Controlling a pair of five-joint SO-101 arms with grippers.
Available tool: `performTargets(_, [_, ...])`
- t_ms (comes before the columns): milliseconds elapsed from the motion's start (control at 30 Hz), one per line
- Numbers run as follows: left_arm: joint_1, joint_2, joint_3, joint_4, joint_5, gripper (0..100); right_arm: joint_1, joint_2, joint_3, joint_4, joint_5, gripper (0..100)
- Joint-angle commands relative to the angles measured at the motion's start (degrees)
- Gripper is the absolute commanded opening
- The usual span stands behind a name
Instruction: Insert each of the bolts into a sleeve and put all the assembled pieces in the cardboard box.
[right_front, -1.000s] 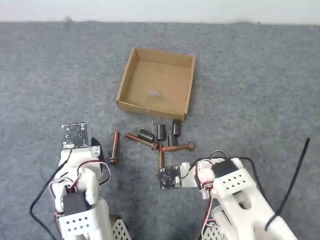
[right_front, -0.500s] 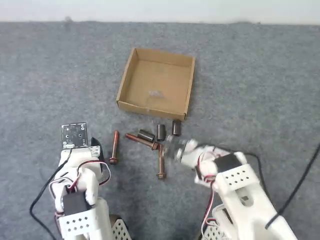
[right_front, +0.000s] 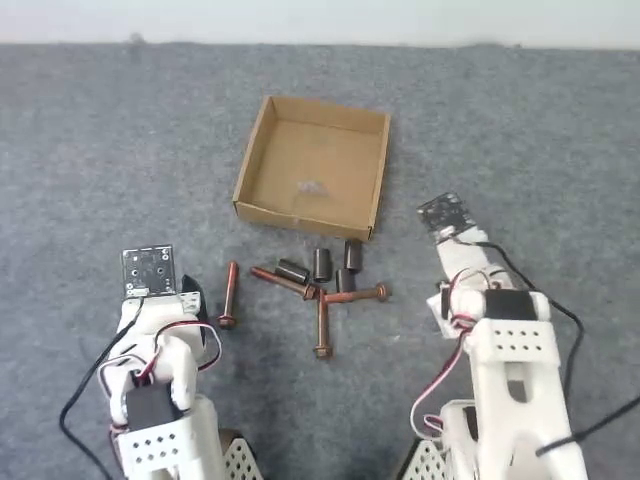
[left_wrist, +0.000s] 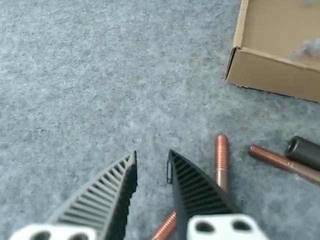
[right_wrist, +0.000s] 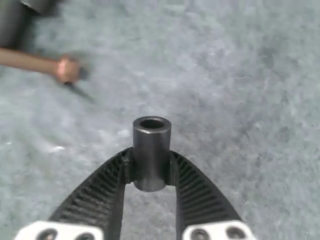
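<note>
Right gripper (right_wrist: 150, 162) clamps a sleeve (right_wrist: 151, 137) bore-out over the carpet (right_wrist: 240, 75), likely ready for a bolt; left gripper (left_wrist: 151, 159), jaws slightly apart, hangs just beside a bolt (left_wrist: 221, 160) near the box (left_wrist: 260, 75).

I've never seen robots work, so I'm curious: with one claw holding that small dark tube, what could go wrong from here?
The right gripper pinches the dark metal sleeve around its middle to lower part, the top of it sticking out beyond the grip, so it might tilt or slip when a bolt pushes in. The copper-coloured bolts lie crossed among the other sleeves near the cardboard box; the open left gripper could knock neighbours while picking one.
</note>
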Motion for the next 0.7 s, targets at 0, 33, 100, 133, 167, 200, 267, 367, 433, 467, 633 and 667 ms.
performTargets(0, [-0.4, -1.1, -1.6, 0.3, -0.5, 10, 1.1, 6.9, -3.2, -3.7, -0.5, 1.0])
performTargets(33, [-0.4, -1.1, -1.6, 0.3, -0.5, 10, 1.2, 9.0, -3.7, -5.0, -0.5, 1.0])
performTargets(100, [-0.4, -1.1, -1.7, 0.3, -0.5, 10, 1.4, 13.0, -5.4, -7.4, -0.6, 1.0])
performTargets(133, [-0.4, -1.1, -1.7, 0.3, -0.5, 10, 1.9, 14.4, -6.0, -8.7, -0.8, 1.0])
performTargets(167, [-0.4, -1.1, -1.7, 0.3, -0.5, 10, 2.2, 15.3, -6.5, -9.9, -0.8, 1.1])
performTargets(200, [-0.4, -1.1, -1.7, 0.3, -0.5, 10, 2.2, 16.4, -7.1, -10.8, -0.8, 1.7])
performTargets(267, [-0.4, -1.1, -1.7, 0.3, -0.5, 10, 2.3, 18.6, -8.2, -11.8, -0.8, 6.9])
performTargets(367, [-0.4, -1.1, -1.7, 0.3, -0.5, 10, 2.2, 22.2, -10.1, -11.9, -0.7, 14.0])
performTargets(433, [-0.4, -1.1, -1.7, 0.3, -0.5, 10, 2.2, 24.5, -11.8, -11.9, -0.7, 14.0])
performTargets(467, [-0.4, -1.1, -1.7, 0.3, -0.5, 10, 2.2, 25.6, -12.6, -11.8, -0.7, 14.0])
performTargets(633, [-0.4, -1.1, -1.7, 0.3, -0.5, 10, 2.1, 29.5, -16.1, -11.3, -0.8, 14.4])
performTargets(667, [-0.4, -1.1, -1.7, 0.3, -0.5, 10, 2.1, 30.0, -16.5, -11.3, -0.8, 14.4])
